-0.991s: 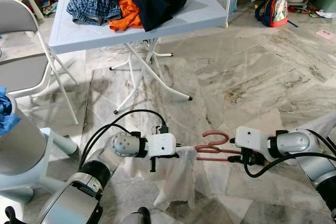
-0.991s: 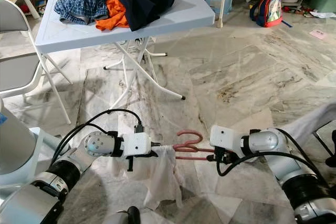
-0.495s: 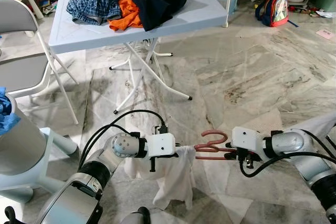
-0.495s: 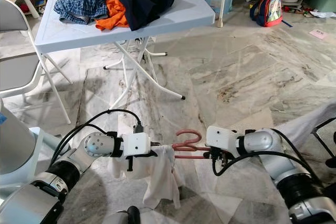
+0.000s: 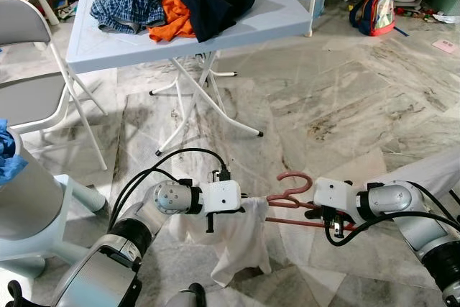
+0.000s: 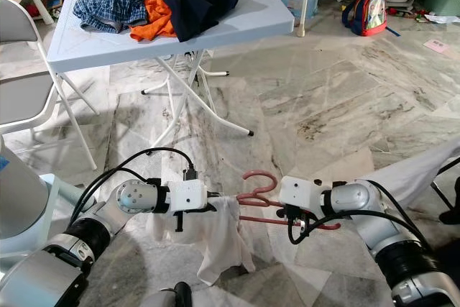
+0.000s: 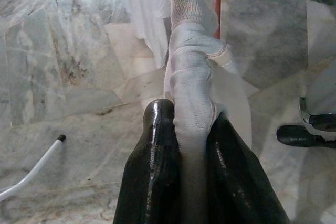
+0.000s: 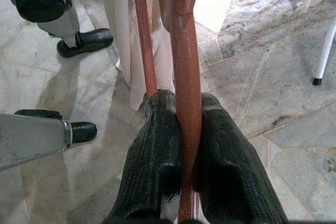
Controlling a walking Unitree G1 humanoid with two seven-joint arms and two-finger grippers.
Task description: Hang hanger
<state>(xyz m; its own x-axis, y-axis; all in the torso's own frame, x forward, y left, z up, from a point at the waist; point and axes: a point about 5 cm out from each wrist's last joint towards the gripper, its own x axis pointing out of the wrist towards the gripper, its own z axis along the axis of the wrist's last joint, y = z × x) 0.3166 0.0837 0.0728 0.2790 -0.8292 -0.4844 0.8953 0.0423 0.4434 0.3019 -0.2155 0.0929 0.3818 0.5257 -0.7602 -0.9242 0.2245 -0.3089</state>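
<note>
In the head view, the red hanger [image 5: 291, 195] lies with its long axis left to right between both arms, well above the floor, its hook pointing to the far side. In the left wrist view, the left gripper [image 7: 184, 145] pinches the white garment [image 7: 191, 77] at the hanger's left end. In the right wrist view, the right gripper [image 8: 181, 124] is pressed together on the hanger's bar, so the right arm seems nearer to the hook.

Bright even daylight, soft shadows, sharp focus, glossy floor sheen
</note>
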